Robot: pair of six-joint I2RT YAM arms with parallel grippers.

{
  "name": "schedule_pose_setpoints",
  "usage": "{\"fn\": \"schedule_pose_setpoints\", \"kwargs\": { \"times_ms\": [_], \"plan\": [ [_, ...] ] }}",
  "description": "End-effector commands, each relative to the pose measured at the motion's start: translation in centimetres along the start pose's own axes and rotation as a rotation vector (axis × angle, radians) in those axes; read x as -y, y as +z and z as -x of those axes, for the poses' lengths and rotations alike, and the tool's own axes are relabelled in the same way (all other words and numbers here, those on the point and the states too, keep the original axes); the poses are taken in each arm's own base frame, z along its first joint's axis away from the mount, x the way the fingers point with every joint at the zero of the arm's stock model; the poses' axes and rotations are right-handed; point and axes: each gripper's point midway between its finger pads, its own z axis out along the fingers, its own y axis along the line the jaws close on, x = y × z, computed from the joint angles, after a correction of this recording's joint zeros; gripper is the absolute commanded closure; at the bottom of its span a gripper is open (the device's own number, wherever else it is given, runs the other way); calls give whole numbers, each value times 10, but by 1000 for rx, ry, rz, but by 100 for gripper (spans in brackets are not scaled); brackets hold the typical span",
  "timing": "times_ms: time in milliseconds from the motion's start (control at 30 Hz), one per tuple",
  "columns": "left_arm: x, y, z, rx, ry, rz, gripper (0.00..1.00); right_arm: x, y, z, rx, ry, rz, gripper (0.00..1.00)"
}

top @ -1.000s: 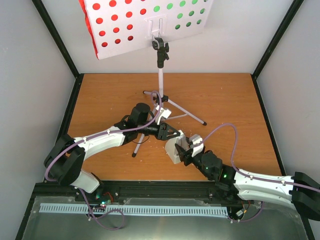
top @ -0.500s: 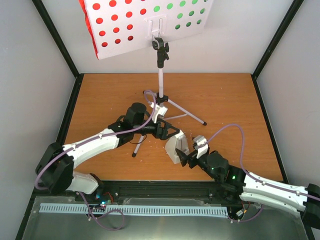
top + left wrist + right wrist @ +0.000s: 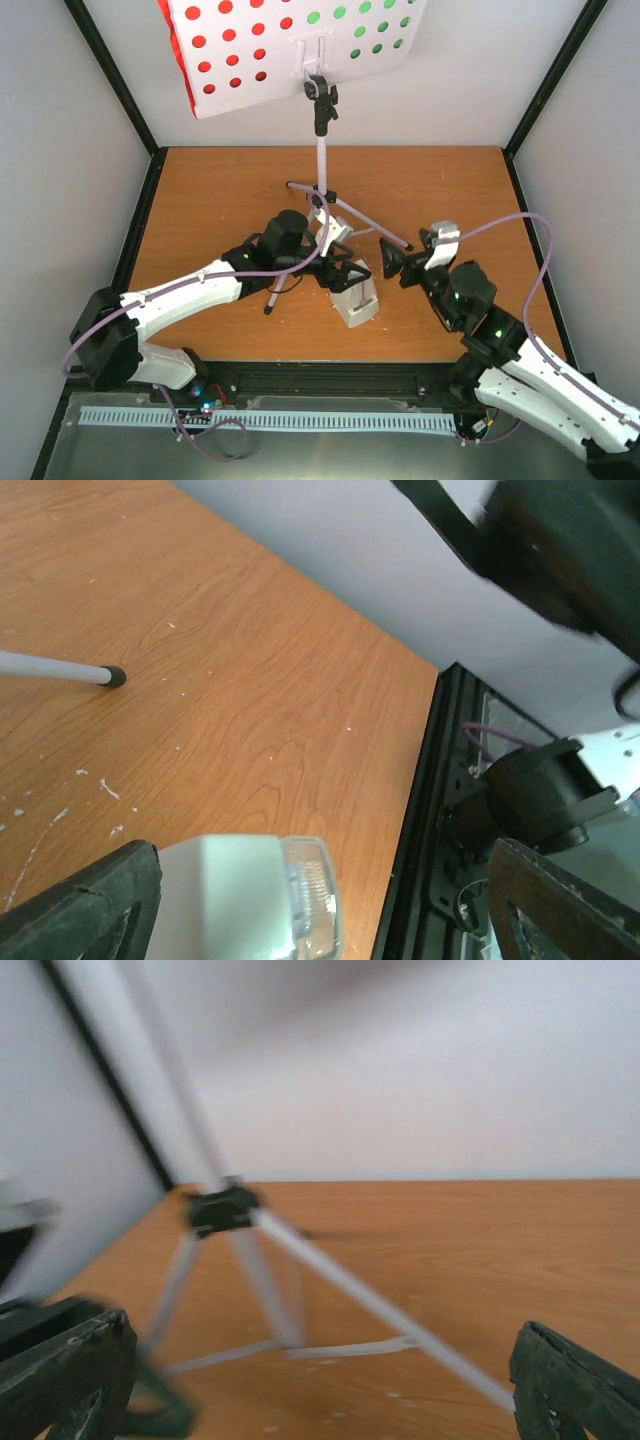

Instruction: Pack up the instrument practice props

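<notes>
The white perforated music stand point(image 3: 290, 75) stands at the back on its silver tripod point(image 3: 322, 165). A red sheet point(image 3: 198, 42) and a green sheet point(image 3: 376, 29) show through its holes. The white metronome point(image 3: 358, 303) with a clear cover sits on the table near the front. In the left wrist view the metronome point(image 3: 250, 895) lies between the wide-apart fingers of my left gripper point(image 3: 320, 880), close to the left finger point(image 3: 90, 910). My left gripper point(image 3: 345, 277) is open. My right gripper point(image 3: 392, 263) is open and empty, raised right of the metronome. It faces the blurred tripod legs point(image 3: 300, 1260).
The wooden table point(image 3: 450, 200) is bounded by a black frame and grey walls. A tripod foot point(image 3: 115, 677) rests on the wood in the left wrist view. The table's front edge and a black rail point(image 3: 430, 810) lie just beyond the metronome.
My right gripper has let go of the metronome, pulled back, then risen and swung right toward the tripod. My left gripper has moved up to the metronome, which stayed in place.
</notes>
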Motion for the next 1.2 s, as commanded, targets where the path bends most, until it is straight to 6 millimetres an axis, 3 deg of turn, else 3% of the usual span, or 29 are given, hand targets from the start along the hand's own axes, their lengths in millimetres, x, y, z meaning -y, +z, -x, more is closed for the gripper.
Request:
{"fn": "schedule_pose_setpoints", "kwargs": {
  "times_ms": [0, 100, 233, 433, 600, 967, 1033, 1167],
  "plan": [
    [1, 12, 9, -21, 109, 99, 10, 52, 16, -20, -152, 54, -156, 0],
    [-12, 17, 3, -41, 107, 197, 9, 78, 19, -26, -175, 110, -187, 0],
    [-17, 23, -8, -81, 129, 263, 9, 93, 17, -36, -187, 160, -191, 0],
    [-1, 38, -21, -134, 177, 197, 15, 99, 14, -60, -217, 208, -192, 0],
    [-7, 38, -22, -129, 175, 235, 31, 102, 11, -72, -238, 226, -204, 0],
    [-8, 35, -21, -125, 180, 262, 47, 106, 7, -86, -257, 248, -222, 0],
    [-13, 34, -21, -124, 167, 303, 47, 106, 7, -87, -256, 251, -220, 0],
    [-43, 20, -19, -104, 46, 507, 50, 106, 4, -83, -243, 246, -226, 0]
  ]
}}
